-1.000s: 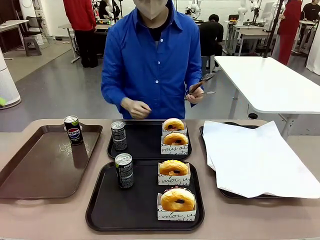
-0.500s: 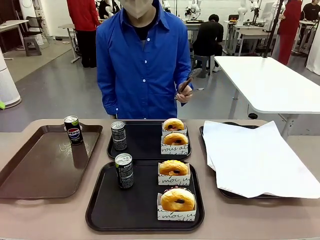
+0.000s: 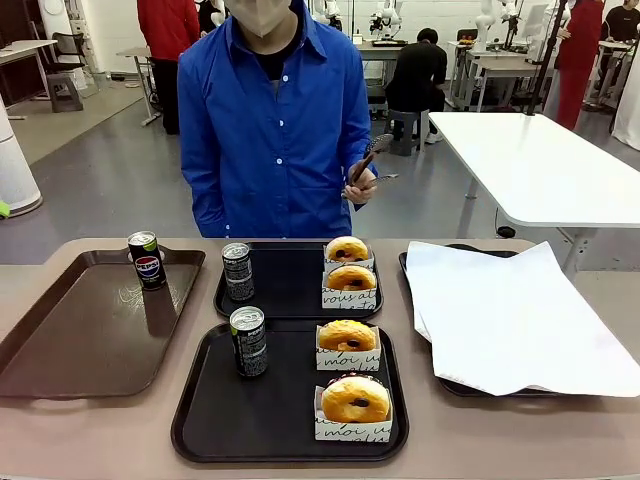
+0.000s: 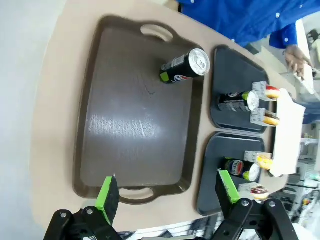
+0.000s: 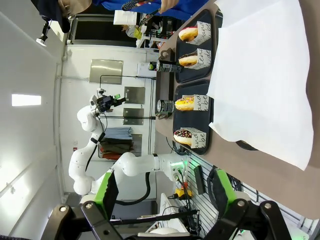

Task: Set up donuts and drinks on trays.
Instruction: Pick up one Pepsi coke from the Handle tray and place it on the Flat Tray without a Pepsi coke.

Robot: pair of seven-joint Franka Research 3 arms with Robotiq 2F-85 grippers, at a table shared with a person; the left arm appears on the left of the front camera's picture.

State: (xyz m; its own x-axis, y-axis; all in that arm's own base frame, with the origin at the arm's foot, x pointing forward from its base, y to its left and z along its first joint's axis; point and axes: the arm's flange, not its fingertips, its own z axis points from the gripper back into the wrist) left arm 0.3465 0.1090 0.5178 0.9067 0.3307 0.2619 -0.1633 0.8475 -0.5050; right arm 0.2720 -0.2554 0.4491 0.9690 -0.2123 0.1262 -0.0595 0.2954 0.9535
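Two black trays (image 3: 290,420) sit one behind the other in the middle of the tan table (image 3: 60,430). Each tray has one can (image 3: 248,341) and two donuts (image 3: 355,398) in white paper sleeves. A brown tray (image 3: 80,340) with one more can (image 3: 147,260) on it lies below the left gripper (image 4: 167,192), whose fingers are spread wide with nothing in them. White paper (image 3: 520,315) covers another tray, out past the right gripper (image 5: 165,189), which is also wide and holds nothing. A person in a blue shirt stands across the table, one hand (image 3: 362,187) raised, holding tongs (image 3: 372,156). More tables stand in the room behind.
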